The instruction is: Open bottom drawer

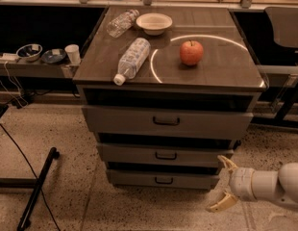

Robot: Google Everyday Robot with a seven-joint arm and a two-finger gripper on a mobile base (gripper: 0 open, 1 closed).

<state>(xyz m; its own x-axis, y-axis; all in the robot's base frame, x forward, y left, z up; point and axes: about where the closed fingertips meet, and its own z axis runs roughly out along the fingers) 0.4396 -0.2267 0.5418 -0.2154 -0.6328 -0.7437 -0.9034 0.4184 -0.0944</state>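
Observation:
The bottom drawer [139, 178] is the slimmest grey front, lowest of three in the cabinet, with a small dark pull handle [164, 180] at its centre. It sits shut, set back under the middle drawer [134, 153] and the wide top drawer [125, 120]. My gripper [219, 184] is low at the right, just beside the bottom drawer's right end, fingers spread open and empty. One fingertip [223, 160] is up by the middle drawer's corner, the other near the floor. The gripper is well to the right of the handle.
On the cabinet top [226, 66] lie an apple [191, 52], a plastic bottle [132, 59], a second bottle [121, 23] and a white bowl [154, 23]. A side shelf [24, 66] with bowls and a cup is at the left. A black stand leg [37, 189] lies on the floor.

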